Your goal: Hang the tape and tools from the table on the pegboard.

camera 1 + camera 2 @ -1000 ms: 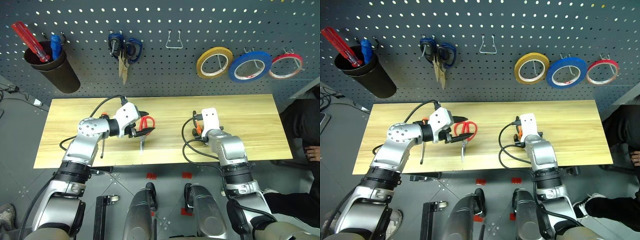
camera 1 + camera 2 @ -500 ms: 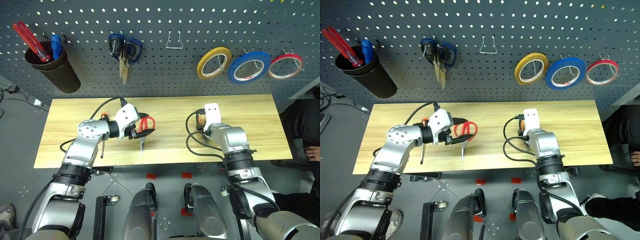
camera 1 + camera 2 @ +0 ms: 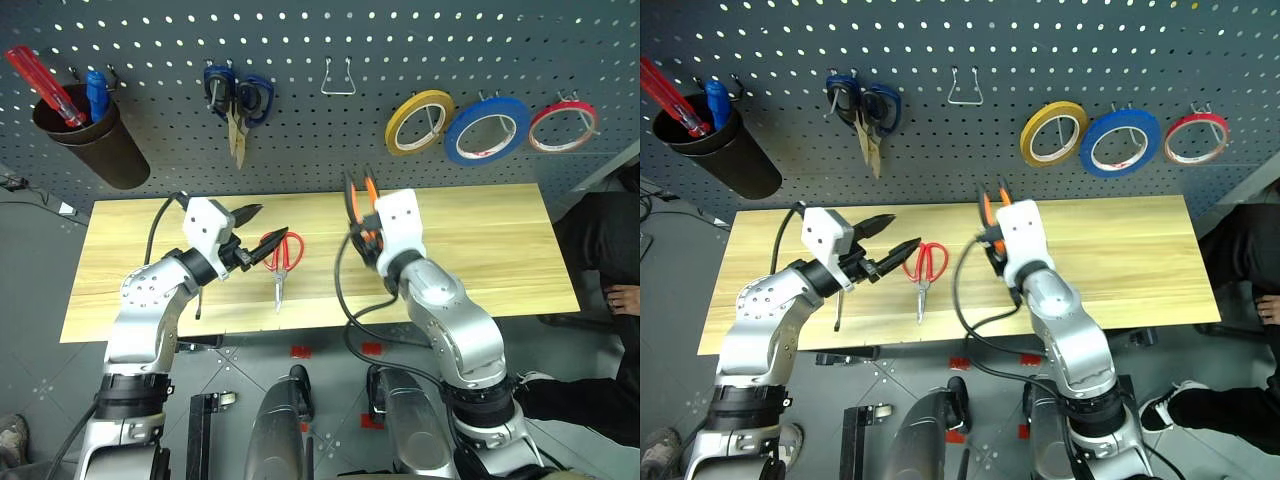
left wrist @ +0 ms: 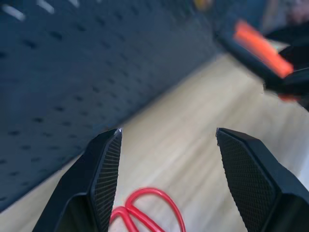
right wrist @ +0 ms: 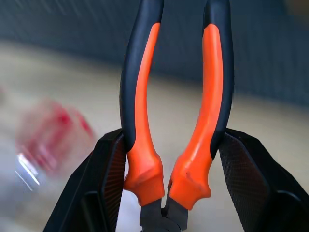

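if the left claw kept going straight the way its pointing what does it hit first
Probably the pliers held up in the right claw: they sit ahead of the open left claw. Depth is unclear, so it might pass them; the red-handled scissors lie below its line.

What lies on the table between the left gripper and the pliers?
The red-handled scissors, flat on the table, seen in the left eye view, between the left gripper and the pliers.

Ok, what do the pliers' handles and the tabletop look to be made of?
Pliers: the handles look like moulded plastic or rubber grips, black with orange inlays and a smooth, slightly glossy sheen; what lies under the grips can't be seen. They sit clamped in the right end effector. Table: a light wooden top, or a wood-look laminate, with visible grain streaks and a matte finish.
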